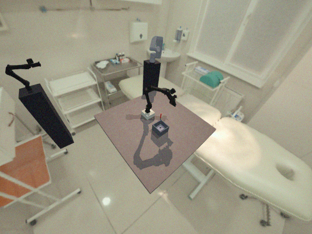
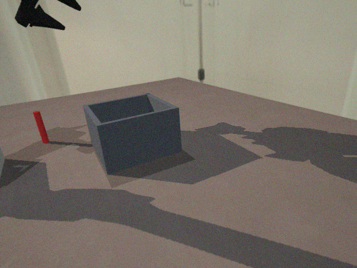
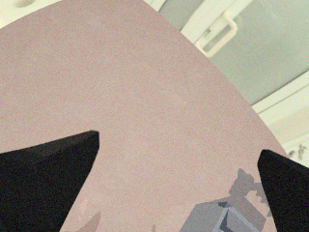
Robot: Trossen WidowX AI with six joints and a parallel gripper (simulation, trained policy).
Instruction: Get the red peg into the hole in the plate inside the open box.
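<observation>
Red peg (image 1: 160,116) (image 2: 40,127) stands upright on the worktop (image 1: 121,128) (image 2: 216,228) (image 3: 121,87), outside the open box (image 1: 160,127) (image 2: 141,141) (image 3: 212,217), near it but apart, on the box's left in the ext. view; hole in the plate (image 1: 158,128) at the box bottom seen from the top. Pincer (image 1: 174,102) (image 2: 72,18) (image 3: 182,150) is spread v. wide, nothing btwn the fingers, up in the air above peg & box level, touching neither. Worktop is a pinkish-brown square w/ arm & box shadows; in the top view, padded couch (image 1: 239,143) on the right, white trolley (image 1: 82,100) on the left, sink (image 1: 169,55) at the far wall.
</observation>
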